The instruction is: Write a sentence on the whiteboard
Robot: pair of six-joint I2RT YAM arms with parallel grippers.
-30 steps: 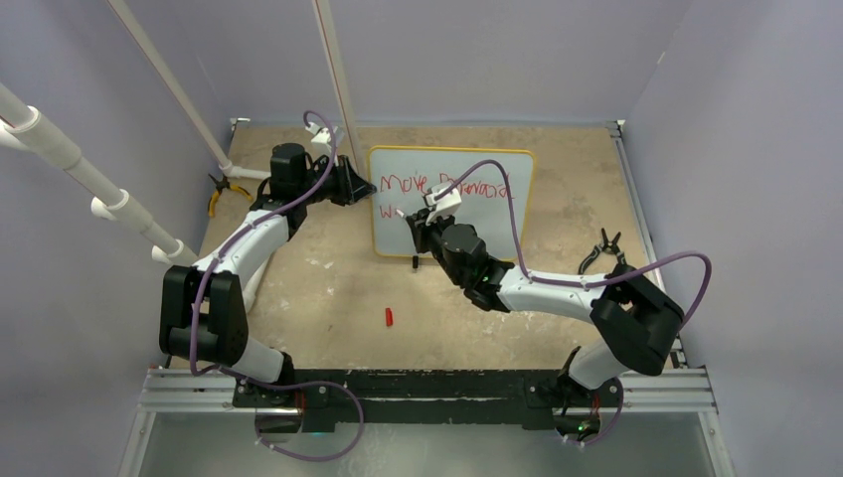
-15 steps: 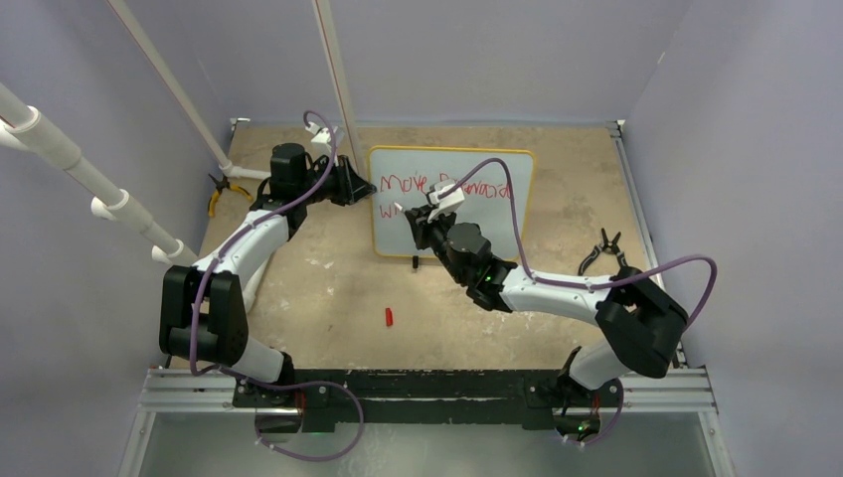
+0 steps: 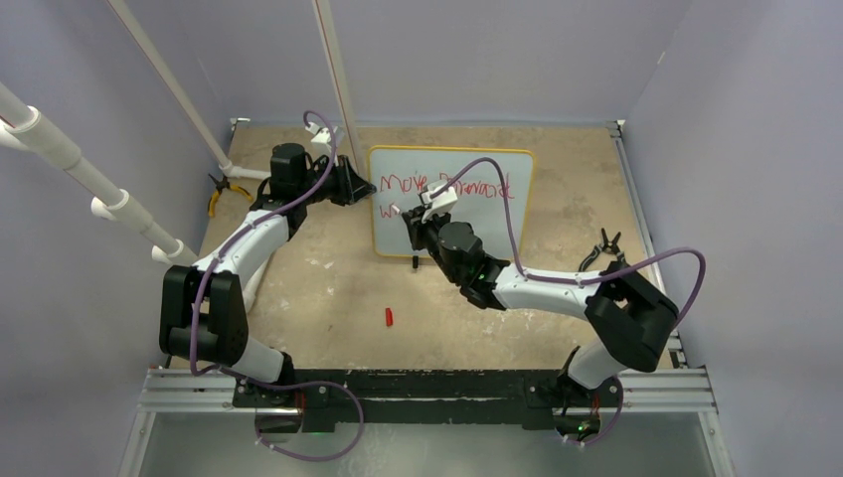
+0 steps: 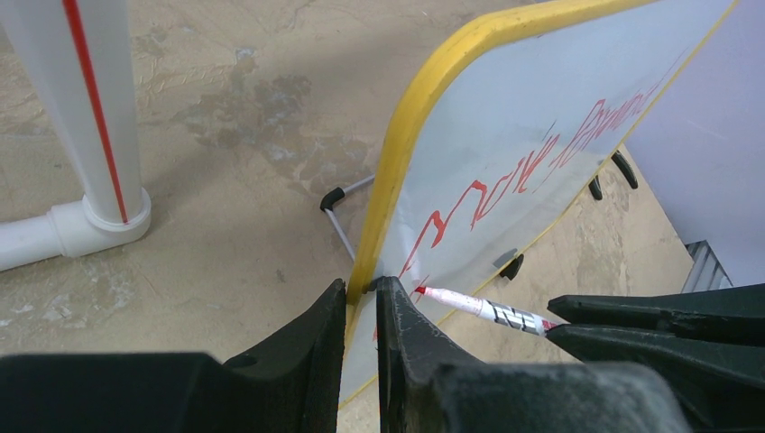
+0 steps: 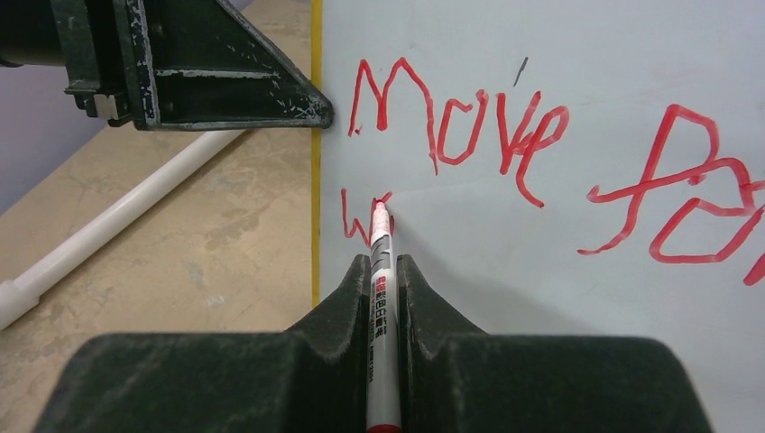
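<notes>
Red sentence [image 5: 532, 149] cut off after second-line "W" — right claw [image 5: 382, 262] grips marker [image 5: 379, 302]; left claw [image 4: 361, 289] pinches whiteboard [image 4: 505, 135] edge.

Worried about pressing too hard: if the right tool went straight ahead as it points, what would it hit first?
The whiteboard: the marker clamped in the right tool looks to be touching it.

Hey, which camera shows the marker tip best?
Right wrist: the marker tip sits centre frame, sharp, touching the whiteboard. Left wrist shows it small and side-on. In top external, the right arm hides it.
</notes>
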